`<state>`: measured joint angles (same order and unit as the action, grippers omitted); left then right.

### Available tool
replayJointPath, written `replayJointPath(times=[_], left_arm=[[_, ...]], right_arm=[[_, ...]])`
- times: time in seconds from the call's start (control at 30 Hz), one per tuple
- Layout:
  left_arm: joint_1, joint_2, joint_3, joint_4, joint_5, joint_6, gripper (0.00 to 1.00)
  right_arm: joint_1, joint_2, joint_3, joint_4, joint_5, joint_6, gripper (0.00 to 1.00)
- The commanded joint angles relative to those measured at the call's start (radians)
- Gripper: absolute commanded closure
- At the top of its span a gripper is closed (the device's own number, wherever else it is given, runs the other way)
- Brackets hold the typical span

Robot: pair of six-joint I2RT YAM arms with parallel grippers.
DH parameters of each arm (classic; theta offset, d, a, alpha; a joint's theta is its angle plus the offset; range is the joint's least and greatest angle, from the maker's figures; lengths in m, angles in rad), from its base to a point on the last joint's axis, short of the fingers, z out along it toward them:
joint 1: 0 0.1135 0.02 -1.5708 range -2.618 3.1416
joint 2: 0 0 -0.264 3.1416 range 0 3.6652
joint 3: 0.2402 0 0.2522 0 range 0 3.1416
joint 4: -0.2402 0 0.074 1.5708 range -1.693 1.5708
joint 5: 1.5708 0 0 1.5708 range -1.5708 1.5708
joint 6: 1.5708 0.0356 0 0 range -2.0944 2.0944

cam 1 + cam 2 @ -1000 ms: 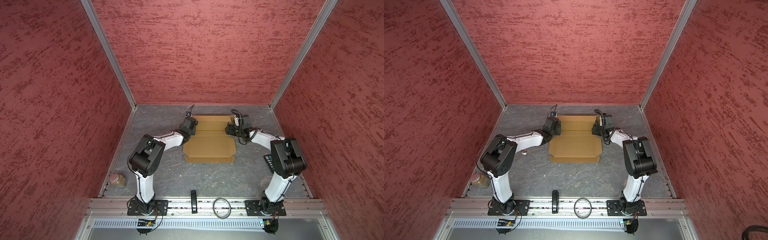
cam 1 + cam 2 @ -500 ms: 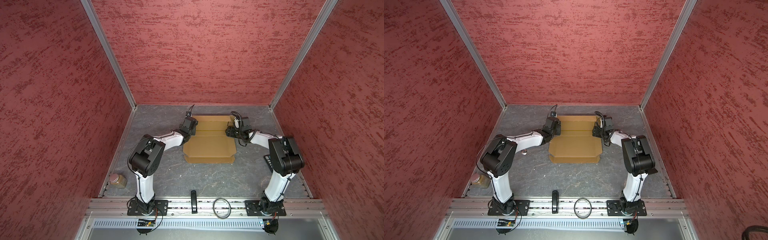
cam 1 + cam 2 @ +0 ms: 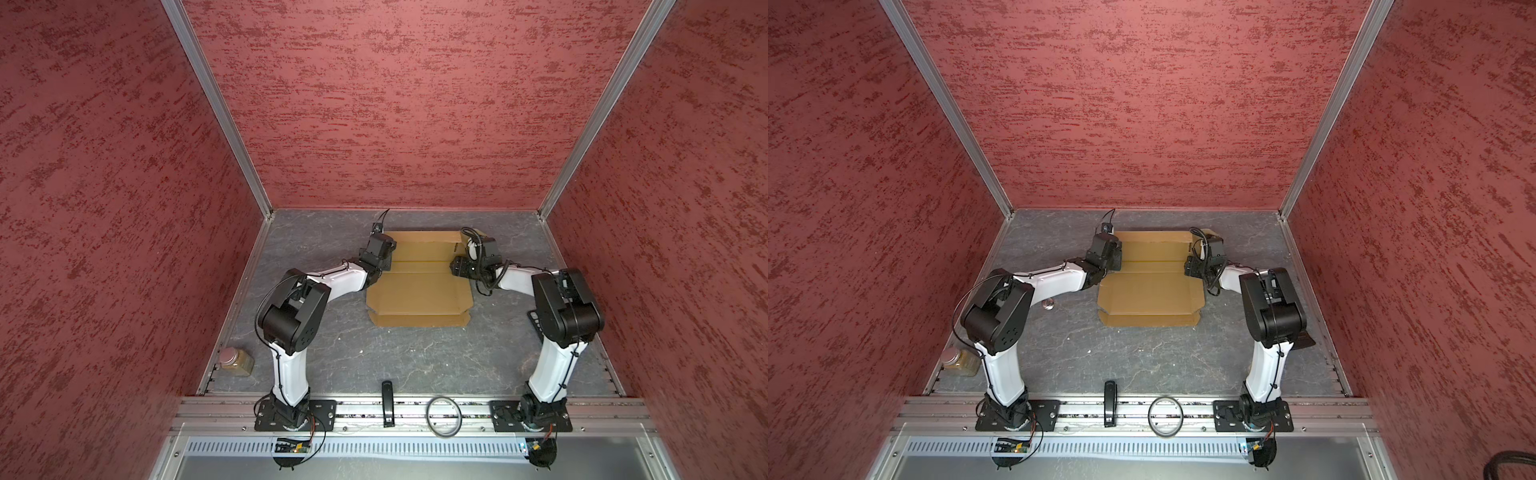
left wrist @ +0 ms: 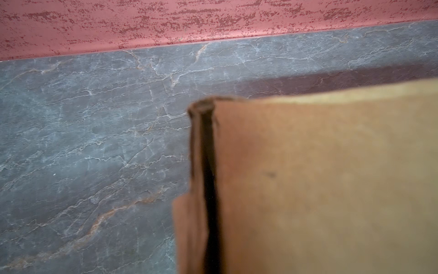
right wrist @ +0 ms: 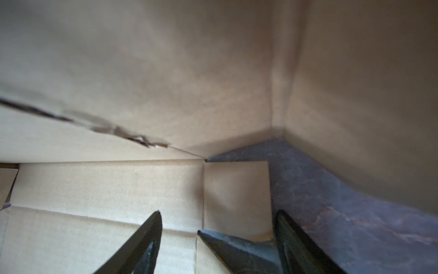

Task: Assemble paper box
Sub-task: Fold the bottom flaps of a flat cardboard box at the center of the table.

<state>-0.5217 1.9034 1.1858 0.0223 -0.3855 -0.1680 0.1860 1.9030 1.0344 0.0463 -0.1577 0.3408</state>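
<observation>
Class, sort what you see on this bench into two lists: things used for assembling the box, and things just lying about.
For the job: paper box.

Just lying about: jar of brown contents; black bar; grey ring; dark flat device, partly hidden.

Table at six o'clock of the box lies open; a jar crowds the eight o'clock corner by the wall.

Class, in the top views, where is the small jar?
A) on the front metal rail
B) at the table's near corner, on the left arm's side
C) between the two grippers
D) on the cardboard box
B: the jar stands on the table at its near left corner, apart from the paper box.
</observation>
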Motion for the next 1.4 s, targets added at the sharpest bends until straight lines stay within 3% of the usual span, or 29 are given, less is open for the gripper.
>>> replayJointPath(times=[0.0, 0.53, 0.83, 1.37], left_arm=[[-0.009, 0.013, 0.020, -0.034, -0.004, 0.001, 1.00], [-0.017, 0.023, 0.023, -0.028, -0.001, -0.004, 1.00], [-0.024, 0.024, 0.020, -0.027, 0.000, -0.015, 1.00], [-0.040, 0.030, 0.026, -0.028, 0.002, -0.025, 1.00]], right_arm=[[-0.006, 0.010, -0.015, 0.051, -0.029, 0.015, 0.24], [-0.005, -0.101, -0.091, 0.172, -0.158, 0.026, 0.27], [-0.002, -0.087, -0.075, 0.184, -0.194, 0.044, 0.34], [0.039, -0.032, -0.047, 0.188, -0.191, 0.073, 0.37]])
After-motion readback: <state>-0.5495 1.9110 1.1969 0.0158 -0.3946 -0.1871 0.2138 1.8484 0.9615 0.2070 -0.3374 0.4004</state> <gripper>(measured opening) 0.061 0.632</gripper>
